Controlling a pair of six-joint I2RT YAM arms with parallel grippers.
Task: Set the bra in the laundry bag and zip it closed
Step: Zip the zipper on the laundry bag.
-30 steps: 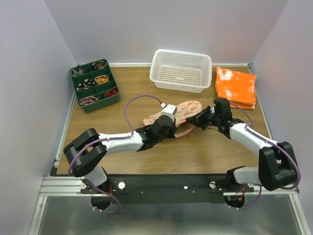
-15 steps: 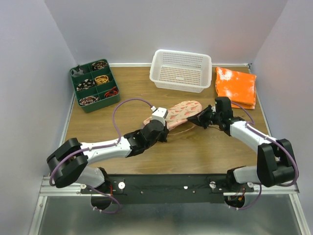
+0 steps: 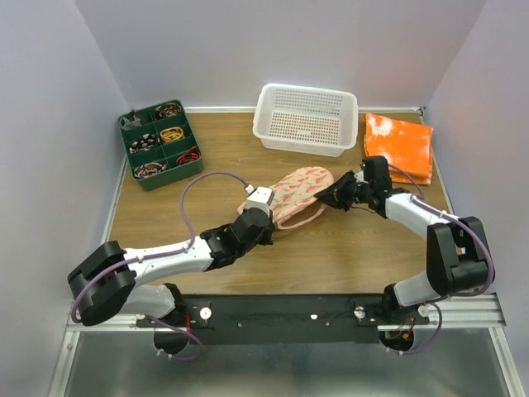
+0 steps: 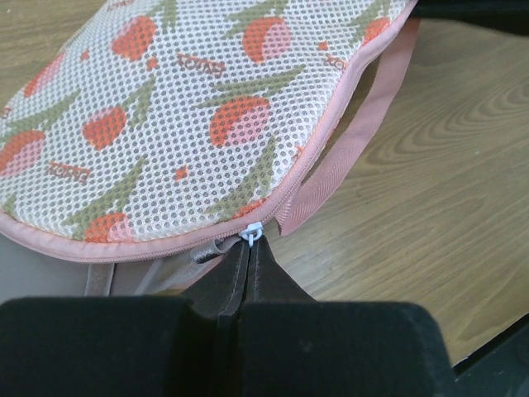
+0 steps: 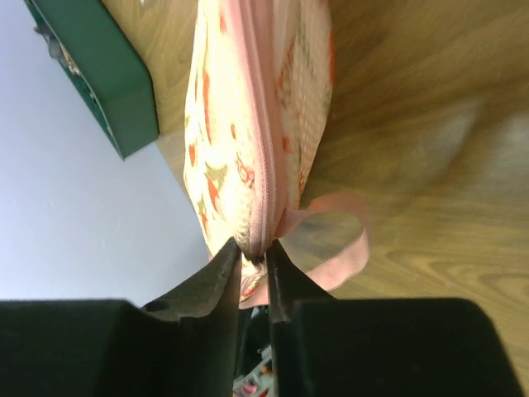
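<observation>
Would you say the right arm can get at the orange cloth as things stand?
Probably yes: the cloth lies close past its wrist, nothing between, but the right gripper, at the bag, points away.

Tiny brown lettering on the laundry bag cannot be read

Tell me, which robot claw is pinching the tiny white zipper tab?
The left gripper: it is shut on the white zipper pull at the laundry bag rim. The right gripper has only the bag's pink zipped edge between its jaws.
</observation>
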